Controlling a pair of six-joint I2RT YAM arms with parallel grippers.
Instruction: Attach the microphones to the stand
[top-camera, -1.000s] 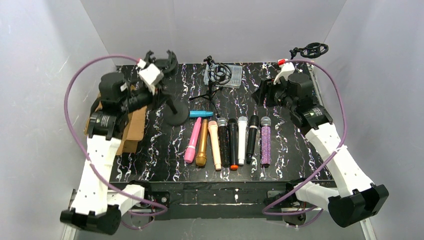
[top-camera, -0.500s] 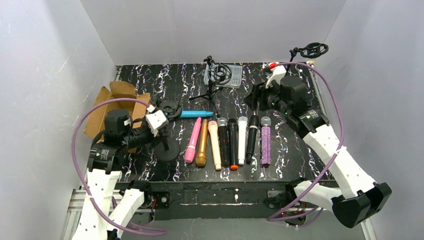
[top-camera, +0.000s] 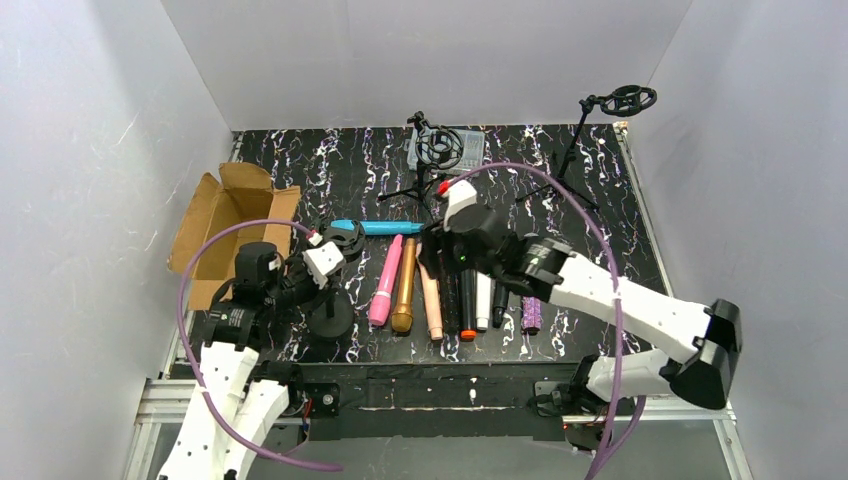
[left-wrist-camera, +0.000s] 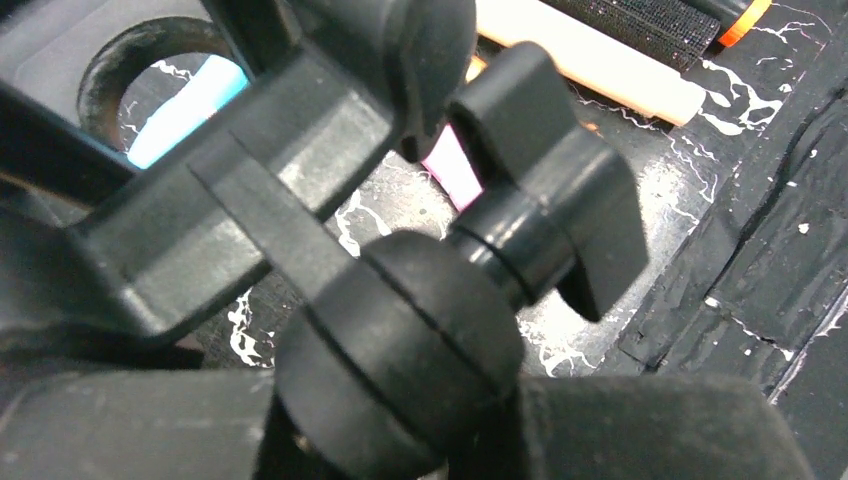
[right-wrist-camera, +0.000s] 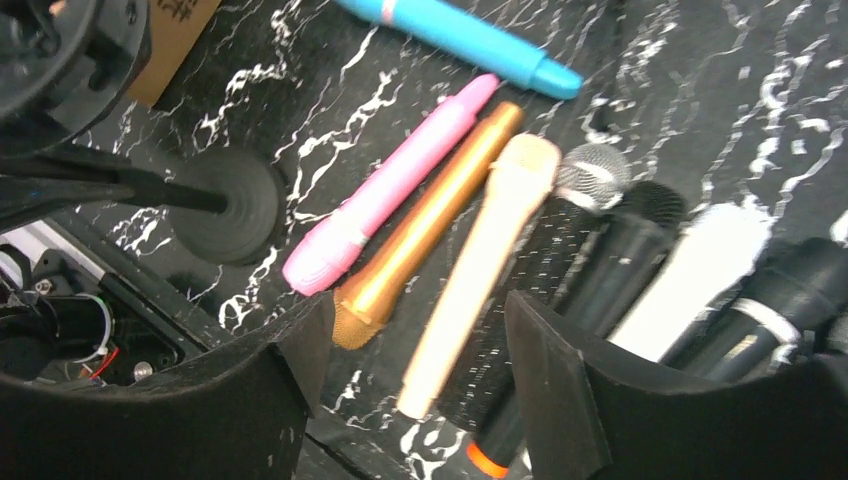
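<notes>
From above, the left gripper is clamped on the neck of the black round-base microphone stand. The stand's base rests on the black marbled counter, just left of the row of microphones. Holding it there looks meant to steady the clip for loading, and no microphone sits in it yet. The right gripper hangs over the middle of the row, its arm hiding several heads. An open brown cardboard box lies at the left. A small black tripod stand and a clear plastic case sit at the far edge, and a taller black tripod stand is at the far right.

The left wrist view is very close. The stand's ball joint and its black wing-shaped tightening knob fill the frame, with the gripper's dark pads pressed around them.

In the right wrist view the jaws stand apart with nothing between them. They straddle the peach microphone on the way toward the pink one. To its left lie the gold microphone and the pink microphone, side by side. The teal-blue microphone lies crosswise beyond them. To the right lies a black mesh microphone with a silver grille, then black and white ones. The parallel layout leaves each body open to a grasp across it.

No brand or label is legible, and the print on the cardboard is too blurred to read.
</notes>
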